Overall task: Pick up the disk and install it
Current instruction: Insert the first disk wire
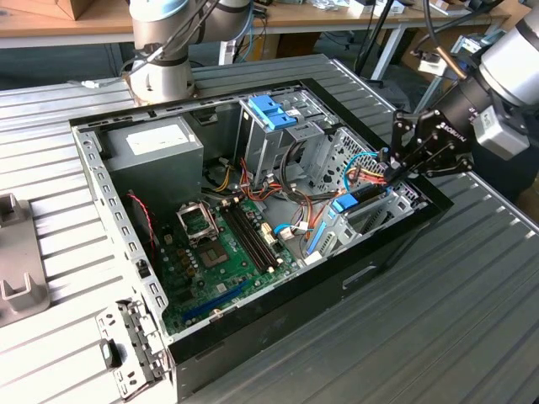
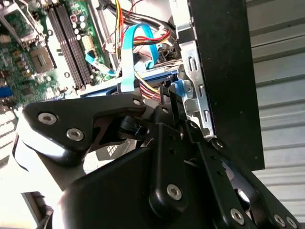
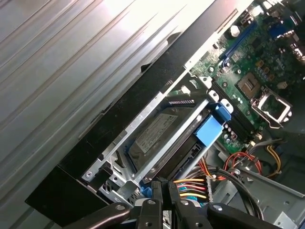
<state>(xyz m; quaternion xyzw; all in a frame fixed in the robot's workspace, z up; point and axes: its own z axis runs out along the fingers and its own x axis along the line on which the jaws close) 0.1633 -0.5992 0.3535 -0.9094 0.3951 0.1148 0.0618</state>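
The black linkage gripper (image 3: 159,198) sits at the near end of the drive bay, its jaws drawn close together; in the first wrist view they appear to be pinching something among the power wires by the carrier, though the contact itself is half hidden. Right beside the fingertips (image 3: 155,191) runs a bundle of red, yellow and orange power wires (image 3: 193,187), and a flat light blue ribbon cable (image 2: 128,57) loops just past them. The likeliest trouble is a finger snagging or pinching those wires if the arm shifts sideways. A skewed push could also jam the carrier against the silver metal drive cage (image 3: 112,157) and leave it half seated.

The flat grey metal hard drive in its light blue plastic carrier (image 3: 157,138) lies inside that cage, at the corner of the open black computer case (image 1: 396,252) on the exterior view's right. Its labelled face shows between the cage rails, with a light blue plastic latch (image 3: 209,129) at its far end. It looks level and mostly slid in.

Beyond it lies the green motherboard (image 1: 219,252), and the case rests on the ribbed grey metal table (image 1: 455,320).
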